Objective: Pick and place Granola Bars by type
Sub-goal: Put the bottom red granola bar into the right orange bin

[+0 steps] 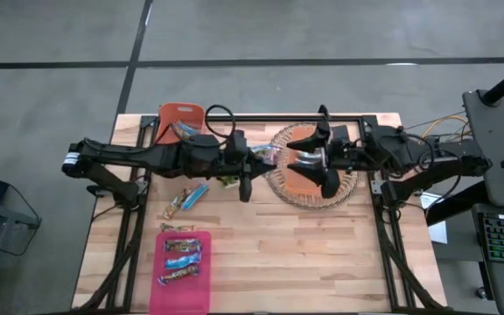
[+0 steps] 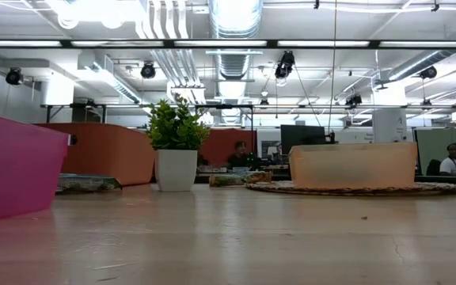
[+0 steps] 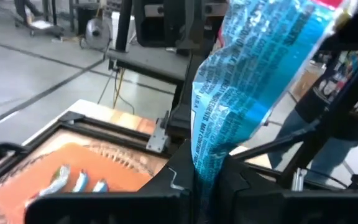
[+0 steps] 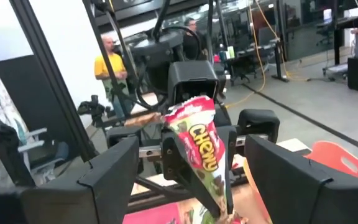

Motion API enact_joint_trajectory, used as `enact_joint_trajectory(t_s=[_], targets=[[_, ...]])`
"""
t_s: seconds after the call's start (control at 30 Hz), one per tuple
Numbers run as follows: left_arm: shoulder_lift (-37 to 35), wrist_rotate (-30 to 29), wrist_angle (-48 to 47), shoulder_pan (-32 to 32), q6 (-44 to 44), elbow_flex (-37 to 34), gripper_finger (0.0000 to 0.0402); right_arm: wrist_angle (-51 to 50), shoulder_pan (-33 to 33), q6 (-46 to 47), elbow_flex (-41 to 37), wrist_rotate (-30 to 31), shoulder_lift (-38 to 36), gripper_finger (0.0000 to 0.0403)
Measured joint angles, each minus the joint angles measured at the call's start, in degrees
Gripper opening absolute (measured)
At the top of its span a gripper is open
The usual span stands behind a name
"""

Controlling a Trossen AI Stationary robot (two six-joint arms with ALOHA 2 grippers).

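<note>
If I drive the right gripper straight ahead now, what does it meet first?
Most likely the granola bar clamped in the left gripper, facing the right gripper's open fingers; depth unclear.

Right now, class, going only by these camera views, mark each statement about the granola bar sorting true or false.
1. The left gripper is shut on a blue-wrapped granola bar. True.
2. The right gripper clamps a bar. False: its fingers stand apart, with nothing held.
3. The pink tray is empty. False: three bars lie in it.
4. Loose bars lie on the table beside the pink tray. True.
</note>
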Motion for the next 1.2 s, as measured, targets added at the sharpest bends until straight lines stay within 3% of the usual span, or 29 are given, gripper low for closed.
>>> enact_joint_trajectory(t_s=[0.7, 0.97, 1.2], targets=[[0.76, 0.91, 5.19, 0.32, -0.35, 0.3, 0.0004, 0.24, -0.25, -2.15, -0.01, 1.23, 3.53, 0.0238], [0.76, 1.78, 5.19, 0.3, -0.51, 0.28, 0.0004, 0.31, -0.25, -2.54, 0.03, 1.67, 5.1, 0.0189], [0.76, 1.93, 4.76, 0.3, -0.74, 0.24, 0.0004, 0.77, -0.25, -3.54, 0.16, 1.69, 5.78, 0.0097]])
